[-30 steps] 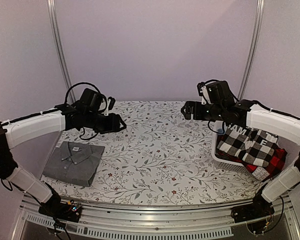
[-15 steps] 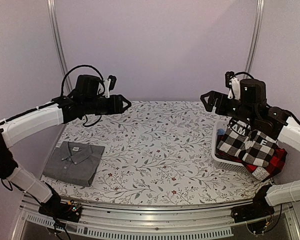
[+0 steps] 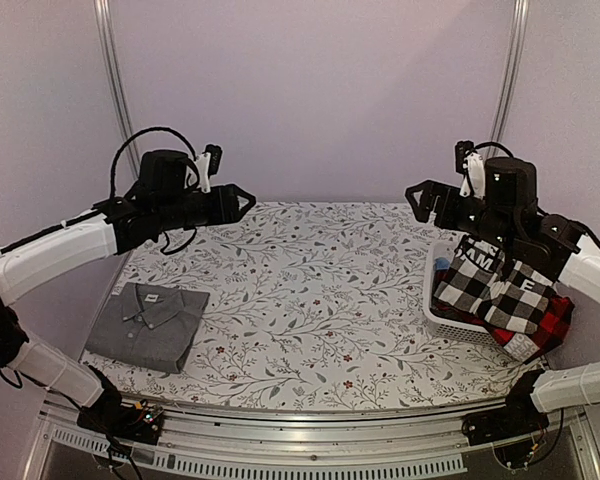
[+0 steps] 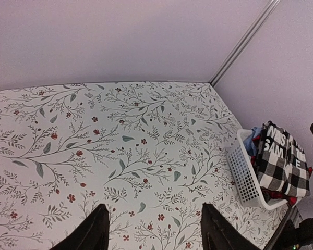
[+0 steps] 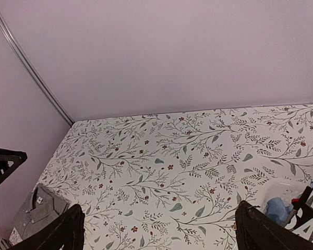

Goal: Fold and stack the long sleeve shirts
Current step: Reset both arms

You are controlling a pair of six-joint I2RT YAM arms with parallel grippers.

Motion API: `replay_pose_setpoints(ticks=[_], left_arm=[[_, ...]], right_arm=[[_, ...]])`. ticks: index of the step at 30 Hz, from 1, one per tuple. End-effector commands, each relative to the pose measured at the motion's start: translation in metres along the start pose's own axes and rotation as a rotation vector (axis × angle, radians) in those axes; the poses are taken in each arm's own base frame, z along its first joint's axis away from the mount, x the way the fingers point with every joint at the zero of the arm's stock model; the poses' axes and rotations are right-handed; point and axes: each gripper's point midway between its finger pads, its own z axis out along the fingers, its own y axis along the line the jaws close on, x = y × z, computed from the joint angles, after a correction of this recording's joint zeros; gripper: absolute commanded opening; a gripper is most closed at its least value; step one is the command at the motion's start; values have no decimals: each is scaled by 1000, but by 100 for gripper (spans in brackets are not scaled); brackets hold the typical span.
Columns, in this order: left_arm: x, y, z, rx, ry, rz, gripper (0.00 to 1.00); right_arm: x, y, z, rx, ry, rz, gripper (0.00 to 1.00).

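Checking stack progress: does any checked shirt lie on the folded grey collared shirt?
No, the folded grey collared shirt lies bare; both checked shirts sit in the white plastic basket.

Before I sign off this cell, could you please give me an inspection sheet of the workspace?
Surface: floral-print tablecloth, flat.
Job's things: folded grey collared shirt at near left; black-and-white checked shirt and red-and-black checked shirt heaped in white plastic basket at right.
Clutter: blue cloth in the basket.
Claws: left claw and right claw open, raised, holding nothing.
Cables: black cable looped above left arm.
Surroundings: plain lilac walls, metal rails.
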Motion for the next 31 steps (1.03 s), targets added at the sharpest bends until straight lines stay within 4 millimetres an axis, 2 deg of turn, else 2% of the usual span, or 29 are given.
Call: replay_pose_setpoints(ticks=[1,10,31], left_arm=[[-11,3,-9,-16,-48,14,59],[-16,4,-10,-26,-51,26,60],[-15,5,-8,-20,-51,34,60]], right_arm=[[-3,-3,5,19,-12,-23,99],[0,-3,6,17,-4,-35,99],[-2,-1,10,13,-11,-37,99]])
